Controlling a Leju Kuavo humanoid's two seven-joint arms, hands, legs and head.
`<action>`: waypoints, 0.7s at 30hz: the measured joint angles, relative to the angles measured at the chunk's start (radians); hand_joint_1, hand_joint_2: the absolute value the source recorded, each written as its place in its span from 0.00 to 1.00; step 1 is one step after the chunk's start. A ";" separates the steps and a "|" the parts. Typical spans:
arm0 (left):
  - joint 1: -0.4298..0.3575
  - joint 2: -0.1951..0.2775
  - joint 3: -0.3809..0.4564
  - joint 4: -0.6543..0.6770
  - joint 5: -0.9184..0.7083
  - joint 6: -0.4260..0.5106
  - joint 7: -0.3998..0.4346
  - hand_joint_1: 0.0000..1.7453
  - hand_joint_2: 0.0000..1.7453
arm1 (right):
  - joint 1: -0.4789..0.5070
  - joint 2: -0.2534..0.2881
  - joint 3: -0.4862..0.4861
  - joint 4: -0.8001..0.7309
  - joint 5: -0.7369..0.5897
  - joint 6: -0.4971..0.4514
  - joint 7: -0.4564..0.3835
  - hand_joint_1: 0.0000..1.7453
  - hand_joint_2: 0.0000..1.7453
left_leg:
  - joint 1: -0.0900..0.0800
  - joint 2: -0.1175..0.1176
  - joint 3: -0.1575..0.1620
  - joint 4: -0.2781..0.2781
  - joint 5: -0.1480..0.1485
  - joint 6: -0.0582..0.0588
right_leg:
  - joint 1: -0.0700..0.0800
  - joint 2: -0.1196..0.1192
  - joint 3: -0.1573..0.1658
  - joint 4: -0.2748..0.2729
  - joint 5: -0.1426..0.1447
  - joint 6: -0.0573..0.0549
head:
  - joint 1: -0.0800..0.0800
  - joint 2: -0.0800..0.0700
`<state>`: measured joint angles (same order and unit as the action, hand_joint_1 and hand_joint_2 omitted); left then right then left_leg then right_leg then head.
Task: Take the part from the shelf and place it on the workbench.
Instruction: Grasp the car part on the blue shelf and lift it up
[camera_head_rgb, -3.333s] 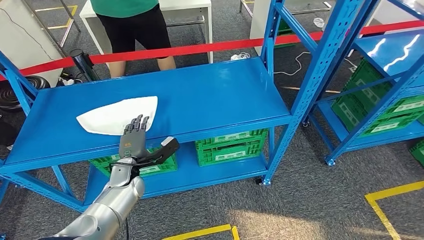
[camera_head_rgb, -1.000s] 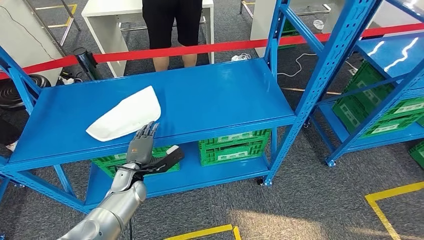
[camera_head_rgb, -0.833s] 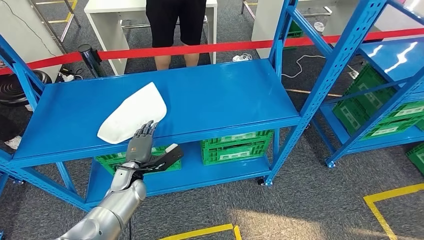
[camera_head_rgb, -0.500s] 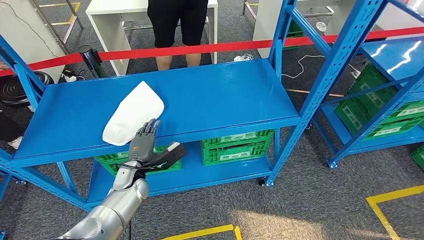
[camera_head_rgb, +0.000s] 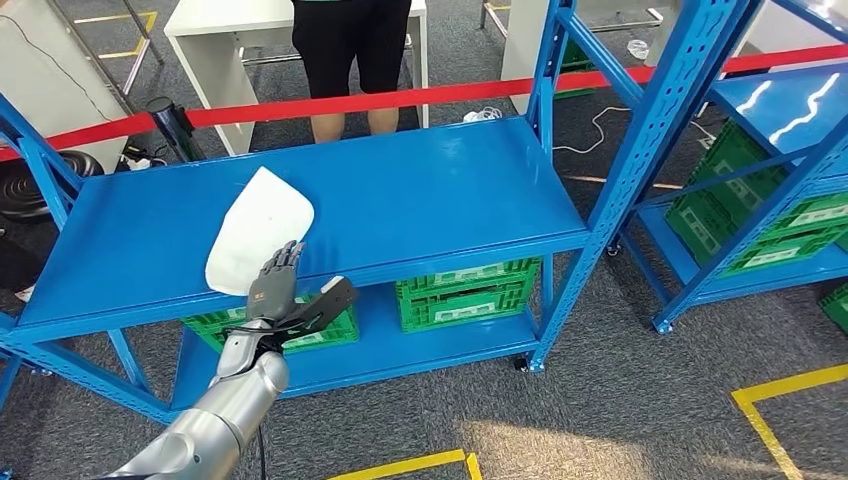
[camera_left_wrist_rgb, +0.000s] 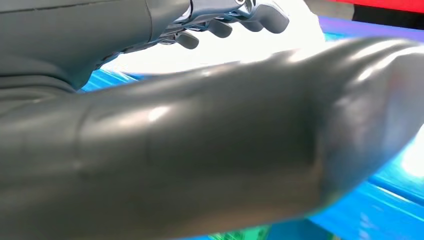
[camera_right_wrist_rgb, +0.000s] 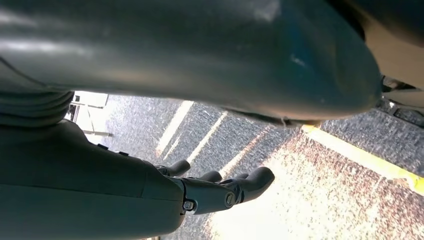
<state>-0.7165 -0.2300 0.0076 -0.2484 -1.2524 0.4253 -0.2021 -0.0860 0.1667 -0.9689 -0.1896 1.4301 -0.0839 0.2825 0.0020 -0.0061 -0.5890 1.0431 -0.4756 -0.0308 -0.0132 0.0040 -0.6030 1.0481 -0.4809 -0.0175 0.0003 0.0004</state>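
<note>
Your left hand is flat with spread fingers, holding nothing, its tips on the white part at its 6 o'clock end. That part lies on the blue shelf. Your right hand hangs loose over the floor, partly hidden.

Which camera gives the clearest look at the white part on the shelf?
The head view: the white part lies whole on the blue shelf, just beyond the left hand. The left wrist view gives a glaring white patch past the fingers. The right wrist view faces floor.
</note>
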 joint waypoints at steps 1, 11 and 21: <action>-0.001 0.001 0.002 0.000 0.001 -0.001 0.000 0.00 0.00 | 0.000 0.000 0.000 0.000 0.000 0.000 0.000 0.00 0.00 | -0.003 -0.001 0.002 -0.007 -0.003 0.004 | 0.001 0.000 -0.001 -0.002 0.002 0.006 | 0.000 0.000; 0.001 0.003 0.011 0.001 0.003 -0.004 0.001 0.00 0.00 | 0.000 -0.001 0.000 0.000 0.000 0.000 -0.008 0.00 0.00 | 0.006 0.003 0.001 -0.017 0.009 0.038 | -0.003 -0.002 -0.116 0.236 -0.086 0.036 | 0.003 0.000; -0.002 0.007 0.012 -0.003 -0.036 0.007 0.028 0.00 0.00 | -0.001 0.000 0.000 0.000 -0.013 0.000 -0.006 0.00 0.00 | 0.001 0.000 -0.001 -0.018 0.003 0.018 | -0.002 0.001 0.003 -0.003 0.000 0.001 | -0.004 0.000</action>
<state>-0.7189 -0.2226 0.0198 -0.2512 -1.2885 0.4322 -0.1745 -0.0865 0.1670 -0.9686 -0.1896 1.4175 -0.0841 0.2763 0.0029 -0.0061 -0.5903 1.0256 -0.4729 -0.0124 -0.0153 0.0054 -0.5996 1.0450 -0.4807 -0.0169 -0.0037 0.0004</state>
